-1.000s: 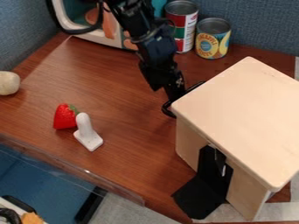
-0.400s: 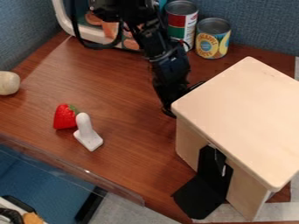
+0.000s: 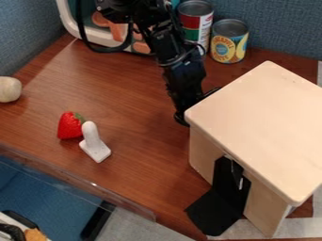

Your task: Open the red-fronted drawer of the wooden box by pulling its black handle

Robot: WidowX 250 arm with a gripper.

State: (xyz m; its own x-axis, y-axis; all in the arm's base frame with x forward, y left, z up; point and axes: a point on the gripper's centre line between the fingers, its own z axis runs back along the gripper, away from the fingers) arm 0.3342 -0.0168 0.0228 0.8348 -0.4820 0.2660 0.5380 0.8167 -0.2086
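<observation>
The black gripper hangs low at the back left corner of a pale wooden box, its tip beside the box's top edge and partly hidden there. A dark curved piece lies at the gripper's tip. On the box's front hangs a black flap. Left of the gripper, a red strawberry sits on the brown table, close beside a white stand-like piece.
Two cans, a red and white one and a yellow one, stand at the back. A white-framed box is behind the arm. A pale round object sits at the left edge.
The arm has shifted slightly right and down, bringing the gripper against or very near the box's corner; since the middle frame it has barely moved. The other things have stayed put.
</observation>
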